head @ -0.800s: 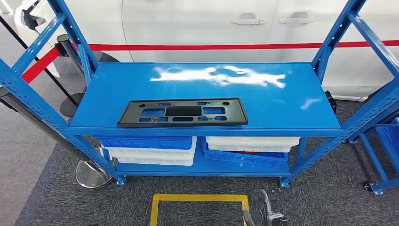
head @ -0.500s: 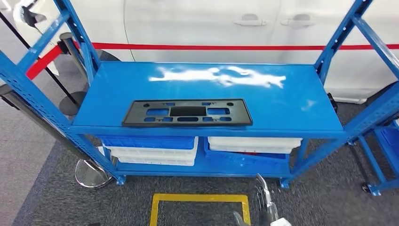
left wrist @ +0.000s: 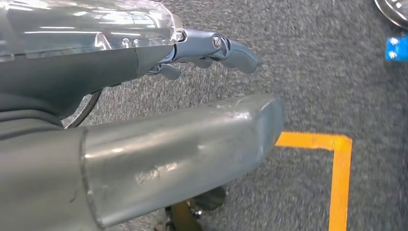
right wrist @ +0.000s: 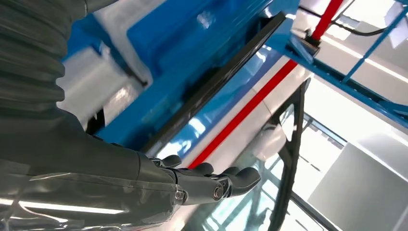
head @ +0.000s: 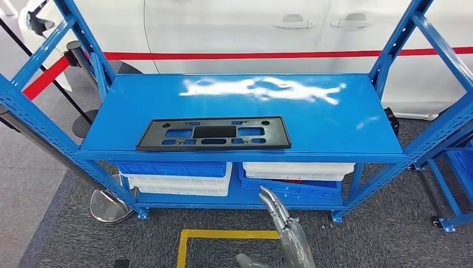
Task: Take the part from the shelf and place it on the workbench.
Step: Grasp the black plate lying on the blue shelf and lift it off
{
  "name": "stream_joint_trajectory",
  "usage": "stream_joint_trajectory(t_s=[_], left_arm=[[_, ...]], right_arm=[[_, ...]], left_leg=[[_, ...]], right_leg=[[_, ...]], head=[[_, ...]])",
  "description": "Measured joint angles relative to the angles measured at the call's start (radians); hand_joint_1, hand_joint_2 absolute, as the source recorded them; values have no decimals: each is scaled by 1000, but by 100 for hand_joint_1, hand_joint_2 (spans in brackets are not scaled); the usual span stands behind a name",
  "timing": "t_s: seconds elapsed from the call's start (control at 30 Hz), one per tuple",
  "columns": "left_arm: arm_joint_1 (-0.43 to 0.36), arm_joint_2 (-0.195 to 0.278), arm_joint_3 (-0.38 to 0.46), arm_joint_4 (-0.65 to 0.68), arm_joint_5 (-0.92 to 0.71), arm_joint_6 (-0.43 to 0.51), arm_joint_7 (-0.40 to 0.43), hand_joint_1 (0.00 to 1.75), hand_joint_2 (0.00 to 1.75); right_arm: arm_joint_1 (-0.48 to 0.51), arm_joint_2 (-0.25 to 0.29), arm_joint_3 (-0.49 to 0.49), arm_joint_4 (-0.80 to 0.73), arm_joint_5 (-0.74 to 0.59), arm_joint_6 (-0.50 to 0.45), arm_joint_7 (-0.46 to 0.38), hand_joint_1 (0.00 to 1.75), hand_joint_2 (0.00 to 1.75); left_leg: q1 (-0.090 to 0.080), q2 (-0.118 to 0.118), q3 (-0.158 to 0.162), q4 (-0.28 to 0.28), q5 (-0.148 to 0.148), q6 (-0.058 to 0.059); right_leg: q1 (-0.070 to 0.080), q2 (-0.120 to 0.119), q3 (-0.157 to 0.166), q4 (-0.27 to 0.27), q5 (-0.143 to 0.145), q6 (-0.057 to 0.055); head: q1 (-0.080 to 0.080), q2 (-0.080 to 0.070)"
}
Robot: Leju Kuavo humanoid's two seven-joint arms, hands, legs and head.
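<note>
The black part (head: 213,134) lay flat on the blue shelf (head: 334,128), along its front edge toward seven o'clock, with bare shelf top stretching to three o'clock. The right hand (head: 281,223) reached up at six o'clock, below the shelf front, fingers extended and holding nothing. The left hand (left wrist: 211,48) hung over grey carpet (left wrist: 308,86), fingers apart, grasping nothing.

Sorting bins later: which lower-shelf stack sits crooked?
The right stack: its blue bottom bin tilts under the white one. The left stack sits level.
</note>
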Motion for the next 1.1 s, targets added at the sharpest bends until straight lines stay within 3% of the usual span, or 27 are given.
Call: stream_joint_trajectory(t_s=[0.1, 0.13, 0.17, 0.2, 0.27, 0.33, 0.43, 0.5, 0.6, 0.63, 0.67, 0.7, 0.77, 0.83, 0.9, 1.0, 1.03, 1.1], left_arm=[[0, -2, -2, 3, -16, -1, 0, 0, 0], [0, -2, -3, 4, -22, -2, 0, 0, 0], [0, -2, -4, 4, -27, -2, 0, 0, 0], [0, -2, -6, 5, -31, -3, 0, 0, 0], [-1, -3, -12, 5, -37, -4, 0, 0, 0], [-2, -5, -19, 6, -43, -7, -1, 0, 0], [-2, -8, -26, 7, -51, -14, -1, 0, 0], [-3, -11, -30, 7, -54, -20, -1, 0, 0], [-5, -12, -35, 7, -57, -30, -2, 0, 0], [-5, -12, -35, 7, -57, -35, -2, 0, 0], [-4, -12, -35, 7, -58, -38, -4, 0, 0], [-4, -12, -35, 7, -58, -41, -5, 0, 0], [-4, -13, -35, 7, -57, -47, -11, 0, 0], [-4, -16, -36, 9, -53, -56, -21, 0, 0], [-4, -16, -36, 10, -46, -66, -34, 0, 0], [-3, -13, -35, 10, -40, -76, -47, 0, 0], [-3, -12, -35, 10, -39, -78, -49, 0, 0], [-3, -11, -35, 10, -37, -83, -51, 0, 0]], right_arm=[[-50, 28, 6, 62, 239, -79, 38, 0, 175], [-66, 41, 9, 88, 332, -113, 55, 0, 175], [-81, 52, 14, 114, 412, -141, 71, 0, 175], [-94, 64, 18, 139, 480, -163, 87, 0, 175], [-120, 85, 29, 183, 575, -188, 116, 0, 175], [-148, 104, 39, 222, 648, -204, 148, 0, 175], [-184, 128, 45, 270, 713, -213, 182, 0, 175], [-205, 142, 46, 300, 723, -215, 198, 0, 175], [-232, 160, 43, 349, 697, -217, 198, 0, 175], [-235, 165, 38, 366, 687, -217, 189, 0, 175], [-236, 170, 31, 380, 681, -217, 178, 0, 175], [-236, 176, 23, 392, 677, -217, 167, 0, 175], [-236, 192, 2, 409, 675, -218, 146, 0, 175], [-234, 210, -23, 420, 674, -218, 121, 0, 175], [-226, 227, -51, 428, 663, -218, 92, 0, 175], [-211, 249, -88, 439, 640, -218, 55, 0, 175], [-208, 257, -96, 441, 634, -218, 47, 0, 175], [-201, 268, -108, 447, 624, -219, 35, 0, 175]], left_leg=[[3, -1, -89, 183, -86, -11], [3, -1, -114, 231, -98, -13], [3, -1, -125, 245, -89, -15], [4, -1, -116, 218, -61, -15], [6, -1, -62, 88, 12, -13], [4, -3, -24, -6, 45, -5], [1, -6, -24, -22, 48, 15], [4, -6, -23, -28, 54, 30], [4, -4, -24, -31, 56, 43], [2, -4, -24, -31, 56, 44], [1, -5, -24, -31, 56, 44], [0, -7, -23, -30, 56, 44], [-3, -9, -19, -30, 54, 43], [-6, -10, -20, -28, 52, 36], [-6, -11, -22, -29, 52, 25], [-4, -10, -27, -11, 35, 8], [-3, -10, -42, 26, 12, 2], [1, -10, -98, 149, -51, -7]], right_leg=[[1, -1, -1, -2, 0, -11], [2, -1, 0, -1, 0, -12], [2, 0, 1, -1, -1, -12], [2, 0, 2, 1, -2, -11], [2, 1, 4, 6, -7, -5], [6, 2, 0, 12, -11, 4], [8, 2, -3, 11, -9, 21], [7, 1, -15, 40, -32, 30], [6, 0, -97, 214, -119, 36], [6, 0, -125, 269, -136, 37], [6, 0, -139, 292, -133, 36], [6, 0, -133, 275, -111, 34], [10, 0, -77, 149, -38, 22], [16, -1, -27, 36, 3, 9], [23, -1, -18, 9, 5, 4], [14, -1, -12, -5, 13, -7], [10, -1, -9, -9, 15, -12], [10, -3, -9, -11, 14, -18]], head=[[-7, 0], [-7, 0], [-7, 0], [-7, 0], [-8, 0], [-9, 0], [-10, 0], [-8, 0], [-4, 0], [-4, 0], [-4, 0], [-4, 0], [-4, 0], [-4, 0], [-4, 0], [-5, 0], [-7, 0], [-12, 0]])
